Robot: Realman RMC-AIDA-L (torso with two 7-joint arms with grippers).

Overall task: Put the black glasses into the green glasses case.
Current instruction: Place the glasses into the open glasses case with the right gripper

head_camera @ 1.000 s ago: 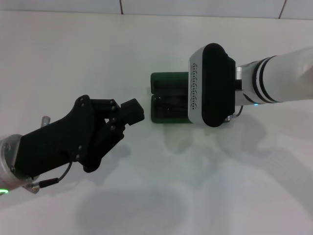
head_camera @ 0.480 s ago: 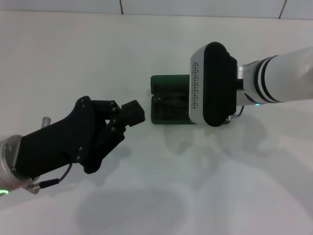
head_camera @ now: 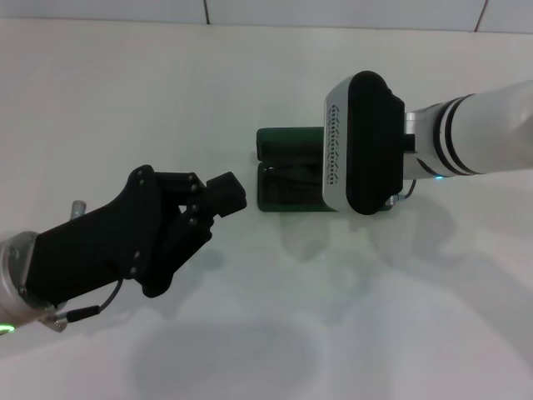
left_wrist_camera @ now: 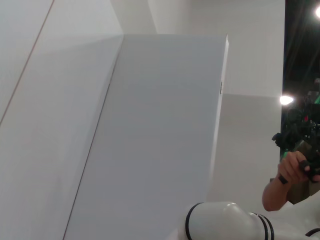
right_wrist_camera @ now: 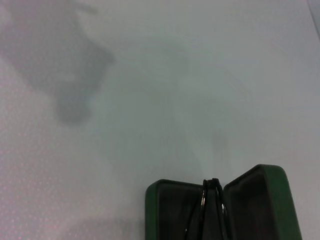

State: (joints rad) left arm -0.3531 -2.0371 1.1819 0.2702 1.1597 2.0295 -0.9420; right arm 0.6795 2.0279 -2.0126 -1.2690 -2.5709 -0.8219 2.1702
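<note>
Our right gripper (head_camera: 362, 143) hovers directly over the open case (head_camera: 287, 171), glasses (right_wrist_camera: 212, 210) lying inside; the left gripper is nearly closed; we cannot tell the right gripper's finger state.

1. left gripper (head_camera: 226, 192): matte black, angular linkage plates with small silver screw heads, ending in a blocky black fingertip.
2. its wrist is silver-grey, with a thin black cable, a metal plug and a green light.
3. right arm (head_camera: 483, 133): glossy white tube with black rings.
4. its wrist housing is a white shell with a black oval pad and a dotted vent strip.
</note>
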